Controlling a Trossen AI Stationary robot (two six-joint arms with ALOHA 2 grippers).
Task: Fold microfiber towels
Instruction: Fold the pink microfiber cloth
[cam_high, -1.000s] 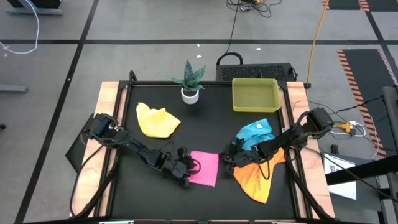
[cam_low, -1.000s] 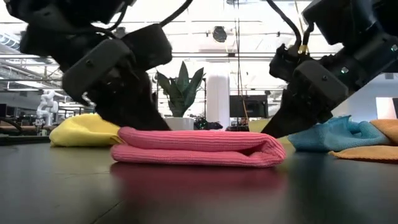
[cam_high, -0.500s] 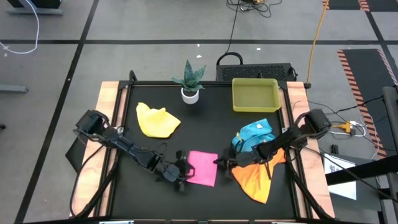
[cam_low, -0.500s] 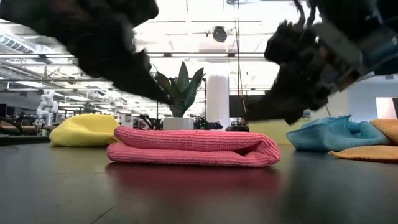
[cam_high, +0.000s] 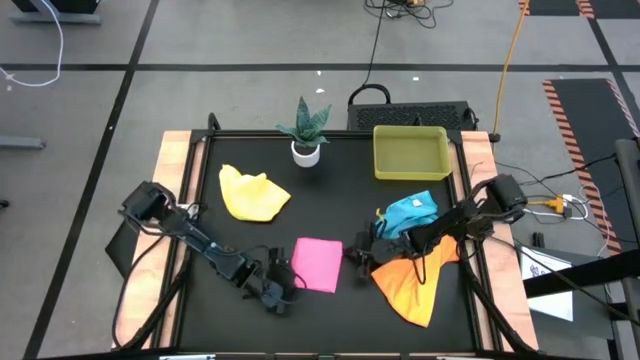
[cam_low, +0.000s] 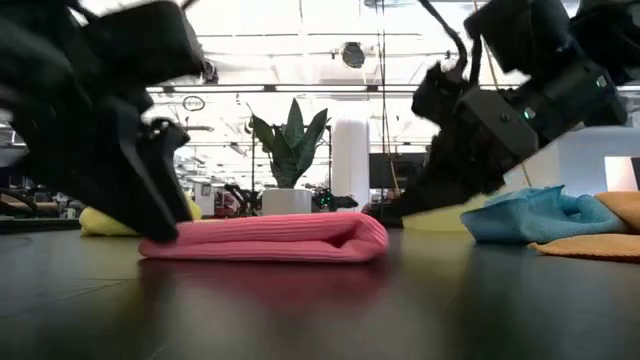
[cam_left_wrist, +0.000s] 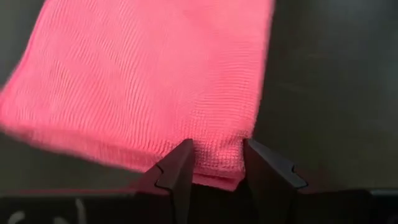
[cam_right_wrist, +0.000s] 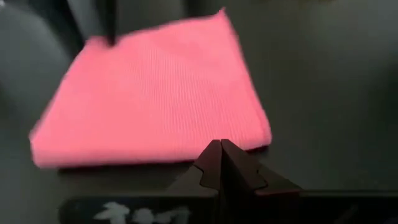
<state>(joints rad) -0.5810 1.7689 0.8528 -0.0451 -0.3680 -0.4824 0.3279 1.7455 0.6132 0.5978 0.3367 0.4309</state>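
Pink towel (cam_high: 317, 265) lies folded on black table (cam_high: 330, 210), left claw (cam_high: 281, 291) pinching its edge, right claw (cam_high: 352, 256) closed empty.

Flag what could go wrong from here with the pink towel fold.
1. The left pincer grips one edge of the folded pink towel; pulling on may drag the whole towel across the table and open the fold.
2. The right pincer, shut, sits just off the towel's opposite edge, holding nothing down, so the layers could slide apart.
3. The right arm reaches over the orange towel and blue towel; retracting might snag them.
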